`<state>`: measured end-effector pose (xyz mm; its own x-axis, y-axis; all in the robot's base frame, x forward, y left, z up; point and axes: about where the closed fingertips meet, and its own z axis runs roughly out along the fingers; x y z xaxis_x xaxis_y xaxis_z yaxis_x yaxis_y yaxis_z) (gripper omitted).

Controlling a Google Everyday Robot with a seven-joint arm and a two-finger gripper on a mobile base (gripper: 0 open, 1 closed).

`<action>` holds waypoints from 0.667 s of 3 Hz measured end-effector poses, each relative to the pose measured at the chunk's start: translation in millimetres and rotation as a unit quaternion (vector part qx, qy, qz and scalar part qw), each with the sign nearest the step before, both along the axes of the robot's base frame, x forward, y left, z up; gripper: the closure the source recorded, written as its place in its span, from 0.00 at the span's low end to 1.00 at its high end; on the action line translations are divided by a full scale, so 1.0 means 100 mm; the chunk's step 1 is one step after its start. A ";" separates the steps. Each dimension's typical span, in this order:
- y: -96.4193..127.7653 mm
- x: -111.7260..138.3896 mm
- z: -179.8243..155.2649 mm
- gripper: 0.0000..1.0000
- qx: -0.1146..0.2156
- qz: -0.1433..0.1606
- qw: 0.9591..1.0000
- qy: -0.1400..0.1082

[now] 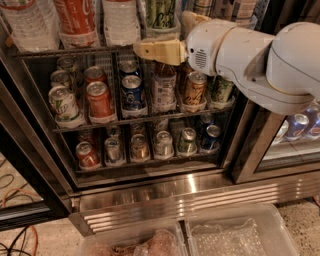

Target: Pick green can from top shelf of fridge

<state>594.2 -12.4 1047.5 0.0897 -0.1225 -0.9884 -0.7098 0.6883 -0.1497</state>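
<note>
The fridge [150, 187] stands open in front of me. Its top shelf [75, 50] runs along the top of the view, with whitish lane trays. The green can [161, 14] stands upright in a tray there, between a clear bottle and more containers; its top is cut off by the frame edge. My gripper [159, 51], pale yellow on the white arm [250, 60], reaches in from the right. It sits just below the green can, at the front edge of the top shelf, and holds nothing that I can see.
A red cola bottle [75, 20] and water bottles [25, 22] share the top shelf. Short cans fill the middle rack [100, 97] and lower rack [140, 145]. Clear plastic bins [230, 235] lie below the ribbed steel base. The shut right door [295, 130] is behind my arm.
</note>
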 end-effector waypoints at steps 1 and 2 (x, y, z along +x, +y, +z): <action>-0.09 0.17 0.03 0.12 -0.006 -0.012 1.000 -0.008; -0.12 0.22 0.08 0.12 -0.009 -0.014 1.000 -0.014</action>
